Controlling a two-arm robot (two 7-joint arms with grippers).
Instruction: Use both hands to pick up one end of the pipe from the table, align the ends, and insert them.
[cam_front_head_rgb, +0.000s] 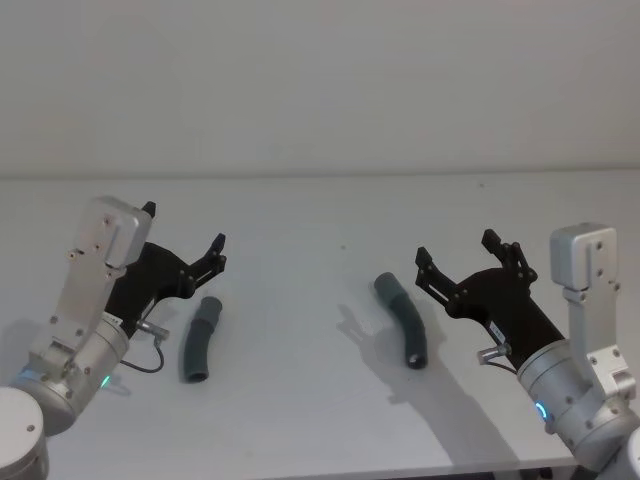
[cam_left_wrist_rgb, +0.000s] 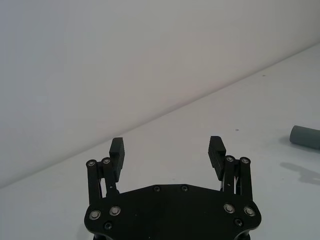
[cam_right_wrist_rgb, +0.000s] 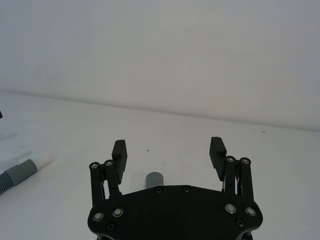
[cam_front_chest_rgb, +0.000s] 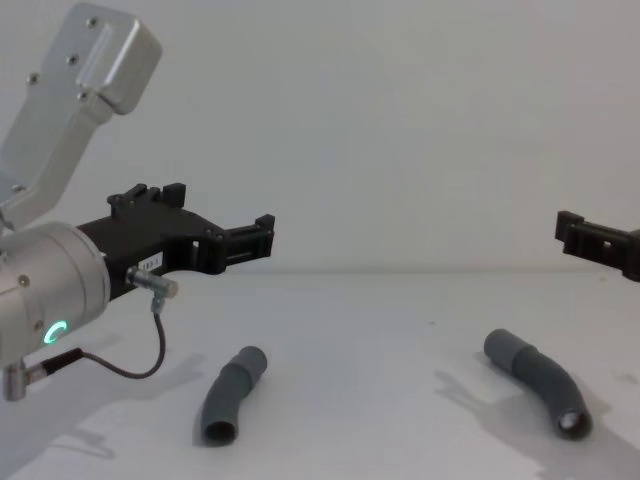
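- Nearest the robot, the left arm's silver wrist (cam_front_chest_rgb: 50, 290) glows with a green ring light (cam_front_chest_rgb: 52, 330). A thin black cable (cam_front_chest_rgb: 161, 330) loops from it above the white worktop (cam_front_head_rgb: 300, 420).
- The left pipe piece (cam_front_head_rgb: 197, 340), a curved dark grey ribbed hose, lies flat on the worktop at the robot's left. It is just beside the left arm and nothing touches it.
- The right pipe piece (cam_front_head_rgb: 403, 318) lies flat right of centre, well apart from the first. It curves from a dark near end to a smooth grey cuff (cam_front_head_rgb: 386, 288) at its far end.
- The left pincer (cam_front_head_rgb: 184, 226) hangs in the air above and just beyond the left pipe piece. Its fingers are spread wide and hold nothing.
- The right pincer (cam_front_head_rgb: 456, 247) hovers off the worktop just to the right of the right pipe piece, likewise spread and empty.
- In the right wrist view, a grey pipe end pokes out past this pincer's palm. Farther off, the left pipe piece shows a grey cuff, with a bright patch of light on the worktop beyond it.
- A pale grey wall (cam_front_head_rgb: 320, 80) closes the scene behind the worktop's far edge.
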